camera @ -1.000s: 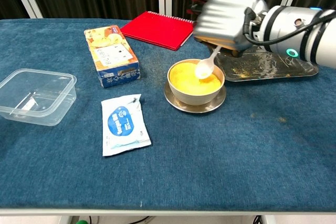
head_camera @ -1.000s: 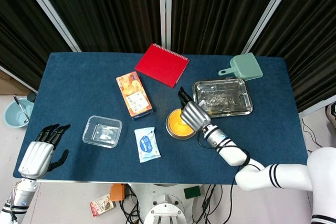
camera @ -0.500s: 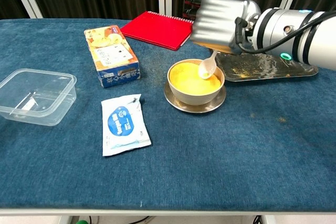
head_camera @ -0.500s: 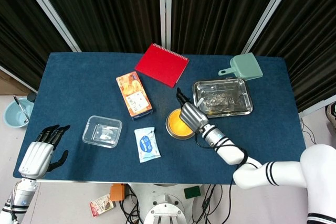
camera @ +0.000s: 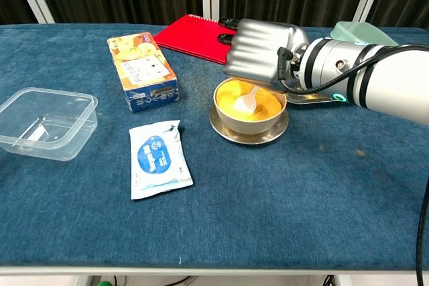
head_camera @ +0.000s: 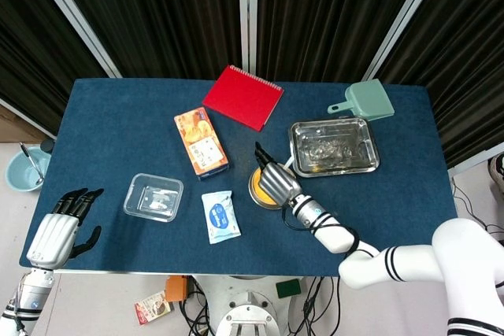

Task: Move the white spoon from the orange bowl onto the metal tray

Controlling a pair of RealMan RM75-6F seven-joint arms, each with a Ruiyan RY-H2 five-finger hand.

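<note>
The orange bowl [camera: 234,117] stands on a metal saucer at mid-table, just left of the metal tray [head_camera: 372,155]. My right hand [camera: 258,51] hovers low over the bowl and covers most of it in the head view [head_camera: 274,181]. The white spoon [camera: 247,102] hangs from under this hand, its scoop end down inside the bowl; the grip itself is hidden beneath the palm. A bit of white handle [head_camera: 287,161] pokes out toward the tray's near corner. My left hand [head_camera: 59,230] stays off the table's near left corner, fingers spread, holding nothing.
A red notebook [head_camera: 243,97] lies behind the bowl, and an orange box [head_camera: 201,142] sits to its left. A clear plastic container [head_camera: 153,197] and a white-blue packet [head_camera: 220,216] lie nearer the front. A green scoop [head_camera: 364,101] sits behind the tray.
My right hand has shifted left and down over the bowl, away from the tray. The spoon went with it, from the bowl's right rim to the middle. The left hand stayed put.
</note>
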